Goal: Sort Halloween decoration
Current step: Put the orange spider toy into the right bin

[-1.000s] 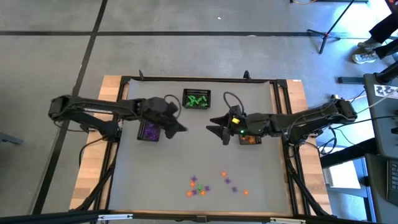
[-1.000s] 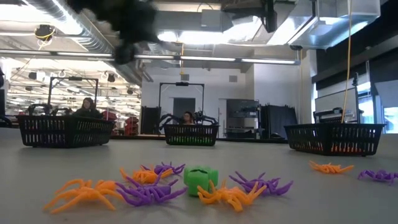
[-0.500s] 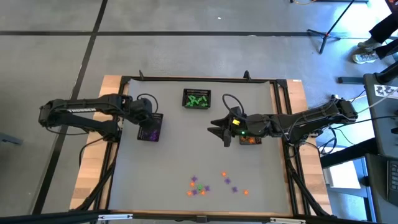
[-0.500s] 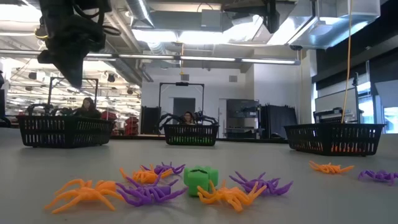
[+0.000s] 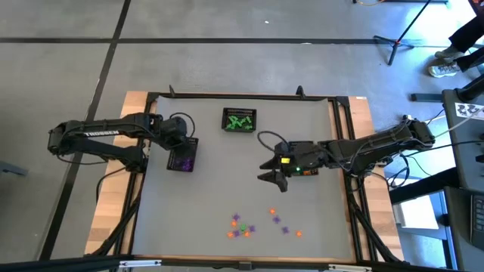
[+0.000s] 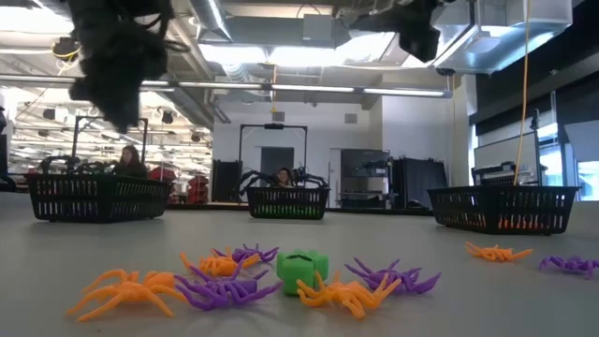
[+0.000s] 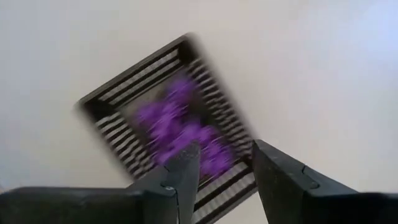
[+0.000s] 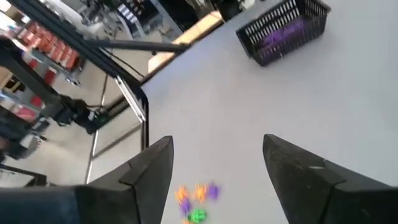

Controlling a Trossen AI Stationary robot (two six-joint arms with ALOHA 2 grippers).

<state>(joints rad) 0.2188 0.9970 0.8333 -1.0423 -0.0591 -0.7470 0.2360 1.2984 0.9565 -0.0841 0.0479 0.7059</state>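
The Halloween decoration is a loose cluster of tiny purple, orange and green trinkets lying on the grey table near its front edge; it shows close up in the low view. My left gripper hangs open, pointing down over the black mesh basket of purple trinkets at the table's left. Nothing is between its fingers. My right gripper is open above the table's middle, slanting down toward the cluster and well clear of it.
A mesh basket of green trinkets stands at the far middle. A basket of orange ones stands on the right, mostly under my right arm in the high view. A black frame rims the table. Bare grey surface lies between baskets and cluster.
My left gripper has drawn back from the table's middle toward the left edge, tipped steeply downward, and now hangs over the purple basket. My right gripper has swung a little toward the near edge and tipped down. The trinkets and baskets have stayed put.
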